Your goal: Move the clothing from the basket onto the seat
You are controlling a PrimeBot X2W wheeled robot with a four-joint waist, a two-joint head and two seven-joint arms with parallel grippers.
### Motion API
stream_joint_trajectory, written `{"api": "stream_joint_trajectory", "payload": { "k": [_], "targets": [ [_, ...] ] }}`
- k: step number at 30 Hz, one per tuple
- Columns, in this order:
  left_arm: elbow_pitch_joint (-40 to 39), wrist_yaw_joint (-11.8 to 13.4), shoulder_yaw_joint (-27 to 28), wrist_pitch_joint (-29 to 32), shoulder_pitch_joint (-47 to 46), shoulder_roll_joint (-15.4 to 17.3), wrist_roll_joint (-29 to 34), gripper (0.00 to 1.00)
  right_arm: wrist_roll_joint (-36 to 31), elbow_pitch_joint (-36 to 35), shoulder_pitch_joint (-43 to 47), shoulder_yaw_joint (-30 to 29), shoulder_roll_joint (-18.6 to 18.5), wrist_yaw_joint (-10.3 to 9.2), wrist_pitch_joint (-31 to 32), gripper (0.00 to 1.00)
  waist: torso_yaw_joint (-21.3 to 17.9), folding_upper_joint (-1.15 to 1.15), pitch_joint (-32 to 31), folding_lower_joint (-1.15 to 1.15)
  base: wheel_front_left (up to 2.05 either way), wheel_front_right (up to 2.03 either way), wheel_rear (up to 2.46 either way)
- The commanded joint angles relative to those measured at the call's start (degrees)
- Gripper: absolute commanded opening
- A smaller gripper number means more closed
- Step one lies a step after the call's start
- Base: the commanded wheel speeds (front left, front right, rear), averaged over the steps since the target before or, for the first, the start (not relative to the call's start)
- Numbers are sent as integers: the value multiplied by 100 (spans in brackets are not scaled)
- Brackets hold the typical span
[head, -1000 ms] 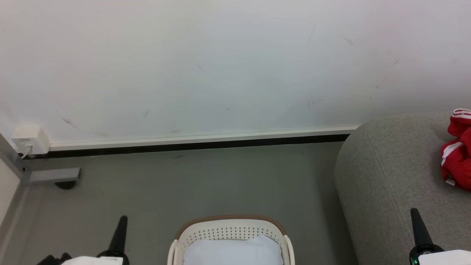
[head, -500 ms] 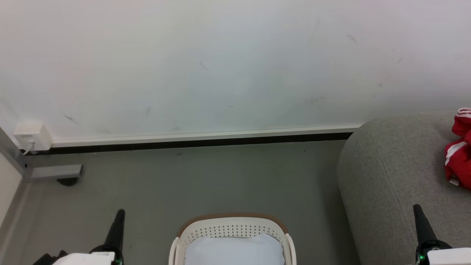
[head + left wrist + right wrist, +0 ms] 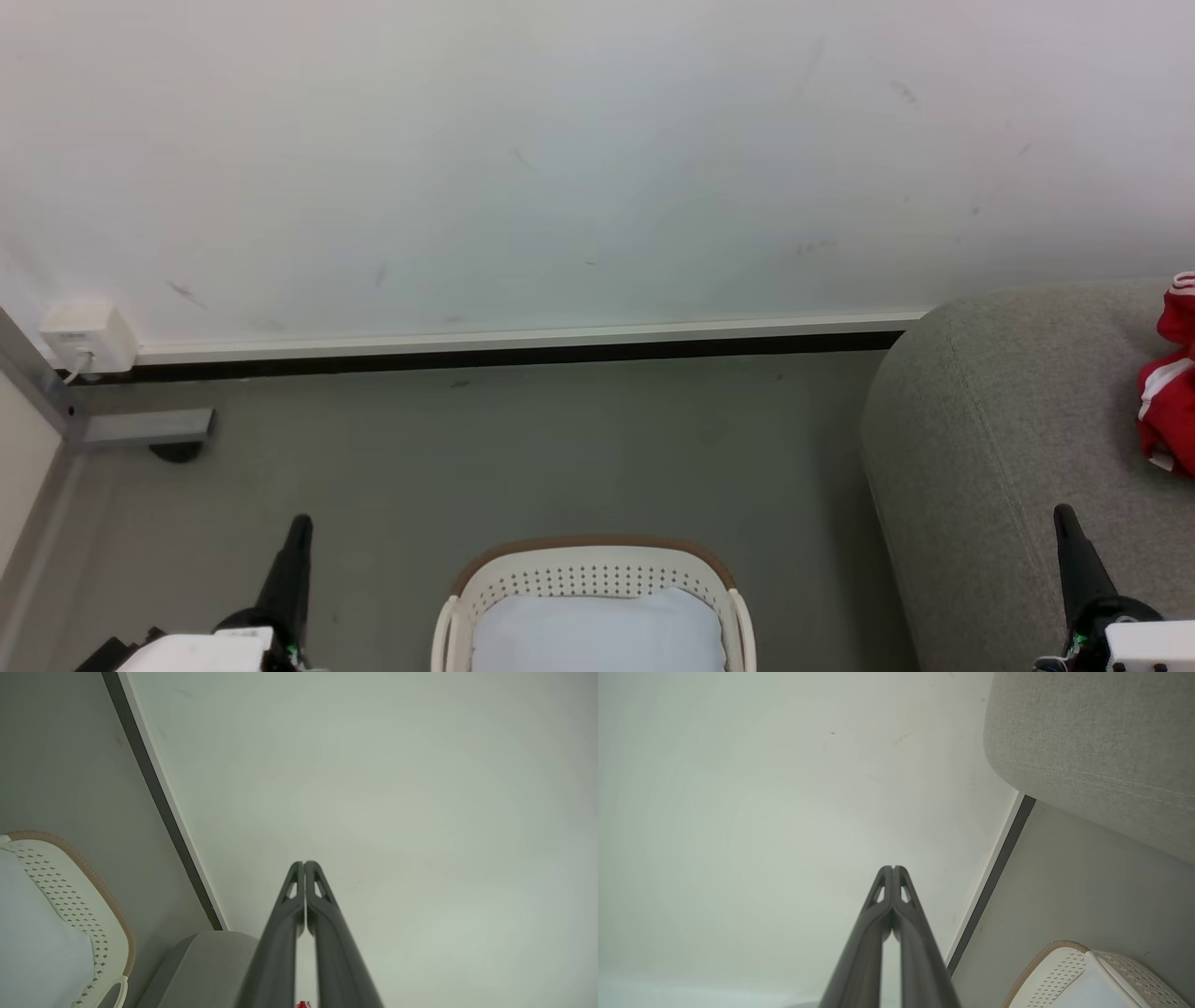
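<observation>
Sofa point(image 3: 1008, 420), right: the red clothing point(image 3: 1172, 401) lies on its seat, well apart from the basket point(image 3: 588, 583) at near centre. The basket's visible part holds a pale liner point(image 3: 597, 635), so the transfer is judged complete or nearly so. Left gripper point(image 3: 297, 560) and right gripper point(image 3: 1074, 555) flank the basket, fingers pressed together and holding nothing, apparently parked. The sofa's rounded end stands between basket and clothing. A wall box point(image 3: 79, 336) sits far left.

The small white perforated plastic basket point(image 3: 597, 563) with a brown rim stands on the grey floor point(image 3: 523, 448), holding a pale blue-white liner cloth point(image 3: 597, 635). Right of the basket is the large grey fabric sofa point(image 3: 990, 439), with bright red white-striped clothing point(image 3: 1172, 406) on it, well apart from the basket. The left hand point(image 3: 299, 527) hangs left of the basket, the right hand point(image 3: 1062, 518) to its right, over the sofa.
</observation>
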Motion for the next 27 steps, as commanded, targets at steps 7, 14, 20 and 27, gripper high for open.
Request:
{"api": "stream_joint_trajectory", "payload": {
  "k": [7,14,20,27],
  "targets": [
    [-49,-62,74,99,-108,39,-361,0,379,-77,-76,-57,-47,-11,97,0,26,0,29,0,0,0,0],
    [-68,-89,107,163,-140,39,-615,0,660,-107,-100,-89,-48,-12,162,0,49,0,56,0,0,0,0],
    [-68,-80,108,173,-140,39,-626,0,660,-104,-100,-88,-47,-12,172,0,52,0,59,0,0,0,0],
    [-68,-80,107,172,-139,39,-627,0,660,-102,-100,-87,-47,-12,172,0,52,0,59,0,0,0,0]
  ]
}}
